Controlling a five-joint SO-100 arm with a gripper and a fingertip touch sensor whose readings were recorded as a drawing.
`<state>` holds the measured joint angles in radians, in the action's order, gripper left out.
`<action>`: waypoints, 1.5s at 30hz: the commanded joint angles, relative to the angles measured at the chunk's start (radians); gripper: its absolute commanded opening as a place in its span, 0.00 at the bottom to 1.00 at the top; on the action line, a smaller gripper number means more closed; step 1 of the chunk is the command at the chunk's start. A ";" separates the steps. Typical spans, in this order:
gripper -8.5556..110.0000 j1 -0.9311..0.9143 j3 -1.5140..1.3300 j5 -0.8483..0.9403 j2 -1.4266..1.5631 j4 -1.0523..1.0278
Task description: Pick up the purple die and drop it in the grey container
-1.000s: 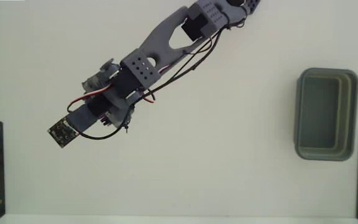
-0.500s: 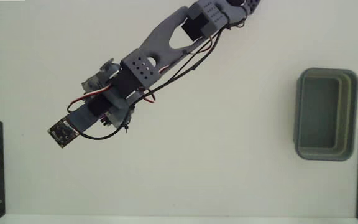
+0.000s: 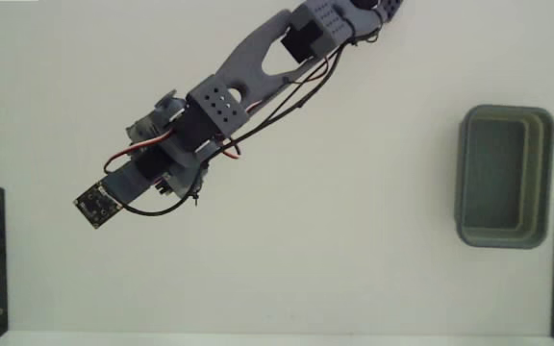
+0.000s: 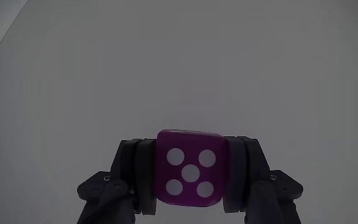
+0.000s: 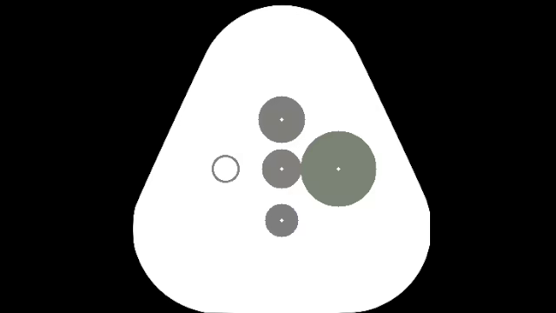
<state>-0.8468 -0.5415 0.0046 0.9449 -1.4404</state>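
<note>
Wrist view shows the tool [image 4: 190, 180] clenched on the purple die [image 4: 190, 168], its two dark fingers [image 4: 138, 177] pressed against the die's left and right sides. The face turned toward the camera carries five white pips, and the cube sits squarely between the pads, near the bottom of the picture, with plain pale desk [image 4: 179, 68] behind it. Whether the die is touching the desk or lifted off it cannot be told from this angle. From the fixed view, looking down, the grey arm [image 3: 243, 91] reaches from the top edge diagonally toward the lower left, ending at a small black circuit board [image 3: 94, 204]; the die itself is hidden under the arm there. The grey container [image 3: 504, 176] stands on the white desk [image 3: 354, 250] near the right edge, well apart from the arm, and looks empty.
</note>
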 commanded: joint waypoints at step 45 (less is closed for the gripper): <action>0.57 0.051 0.019 -0.005 0.070 -0.002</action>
<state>-0.8222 -0.5415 0.0031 0.9449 -1.4465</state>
